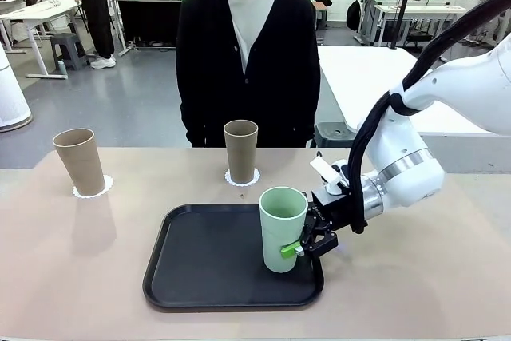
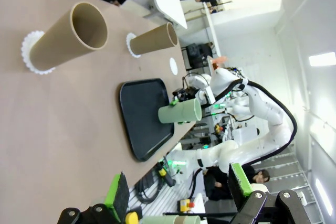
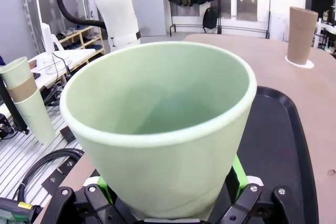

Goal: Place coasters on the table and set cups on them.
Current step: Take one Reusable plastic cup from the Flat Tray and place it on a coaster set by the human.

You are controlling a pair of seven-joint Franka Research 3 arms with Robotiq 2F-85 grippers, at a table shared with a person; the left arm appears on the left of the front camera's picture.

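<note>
— Risk first, I think: the pale mint green matte tumbler (image 1: 283, 227) is tall and the right gripper (image 1: 307, 247) pinches it low on its side, so it can tip or slip if the arm swings quickly. The rim of the black rounded-corner tray (image 1: 200, 297) can also catch its base if the lift is too small.

— Where must it go?

— From the left wrist view, a third white lacy paper coaster (image 2: 174, 65) lies bare on the beige tabletop (image 1: 72, 277), beyond the tray. A careless landing can push this light disc away.

— And the hand itself?

— Its green pads (image 1: 289, 250) press on the tumbler's lower wall, closed only as wide as the cup. The cup stands upright at the tray's right part.

— The others?

— Two tan-brown tumblers (image 1: 80, 160) (image 1: 240, 150) stand already on their doilies (image 1: 93, 188) (image 1: 242, 178). The left gripper (image 2: 178, 190) is spread wide, holding nothing.
</note>
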